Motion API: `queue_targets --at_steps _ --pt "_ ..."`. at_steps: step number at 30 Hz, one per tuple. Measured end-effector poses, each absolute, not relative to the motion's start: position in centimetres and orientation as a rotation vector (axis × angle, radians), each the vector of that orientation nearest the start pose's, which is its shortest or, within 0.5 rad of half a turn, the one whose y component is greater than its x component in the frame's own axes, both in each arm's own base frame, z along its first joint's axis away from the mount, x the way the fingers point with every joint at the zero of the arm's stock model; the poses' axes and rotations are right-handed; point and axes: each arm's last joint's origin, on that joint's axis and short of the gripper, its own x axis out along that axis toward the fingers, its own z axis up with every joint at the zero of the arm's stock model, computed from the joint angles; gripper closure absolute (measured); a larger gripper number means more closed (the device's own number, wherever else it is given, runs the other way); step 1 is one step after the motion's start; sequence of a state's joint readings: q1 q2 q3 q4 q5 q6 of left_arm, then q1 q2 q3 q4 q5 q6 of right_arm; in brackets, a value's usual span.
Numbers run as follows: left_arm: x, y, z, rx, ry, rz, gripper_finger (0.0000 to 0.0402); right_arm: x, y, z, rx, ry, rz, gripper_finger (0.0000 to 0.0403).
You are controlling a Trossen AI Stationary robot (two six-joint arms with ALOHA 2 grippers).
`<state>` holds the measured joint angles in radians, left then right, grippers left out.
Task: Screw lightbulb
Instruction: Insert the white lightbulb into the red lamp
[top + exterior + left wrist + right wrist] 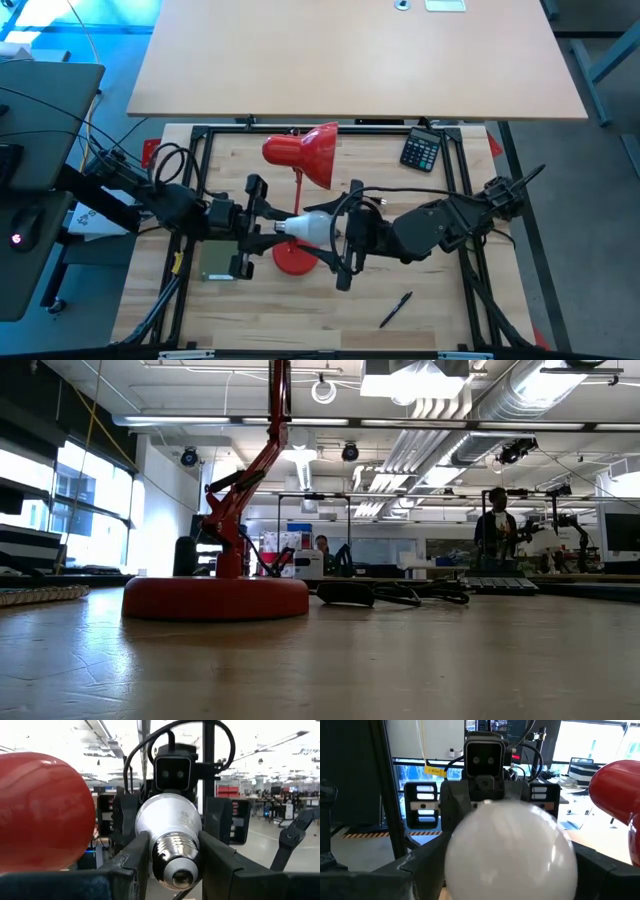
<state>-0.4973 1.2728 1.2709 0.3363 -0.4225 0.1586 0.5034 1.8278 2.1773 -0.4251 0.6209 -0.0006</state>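
The white lightbulb hangs level in mid-air over the red lamp's round base, between my two grippers, which face each other. My left gripper comes from the table's left and is shut on the bulb's metal screw base. My right gripper comes from the right and is open around the white globe. The lamp's red shade lies toward the far side, held up on its jointed stem. The low view shows only the lamp's base and stem. My left gripper pinches the threaded metal base of the bulb between its two fingers, one on each side. The fingers reach in level from the table's left. The bulb lies level, lifted clear, its globe toward the right. My right gripper has the white globe between its two fingers, which stand open on opposite sides of it. They reach in level from the table's right. The globe itself hides how far back it sits.
A black calculator lies at the far right of the wooden board, a black pen at the near right. A green block sits under the left arm. A black rail frame borders the board.
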Motion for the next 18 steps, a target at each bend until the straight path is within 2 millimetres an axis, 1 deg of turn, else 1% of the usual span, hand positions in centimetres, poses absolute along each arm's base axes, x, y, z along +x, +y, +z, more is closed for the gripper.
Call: queue_targets --at_steps 18 --pt "24.78 -12.31 44.53 0.014 -0.289 -0.045 0.028 34.75 17.26 49.41 -0.038 0.048 -0.114 0.0103"
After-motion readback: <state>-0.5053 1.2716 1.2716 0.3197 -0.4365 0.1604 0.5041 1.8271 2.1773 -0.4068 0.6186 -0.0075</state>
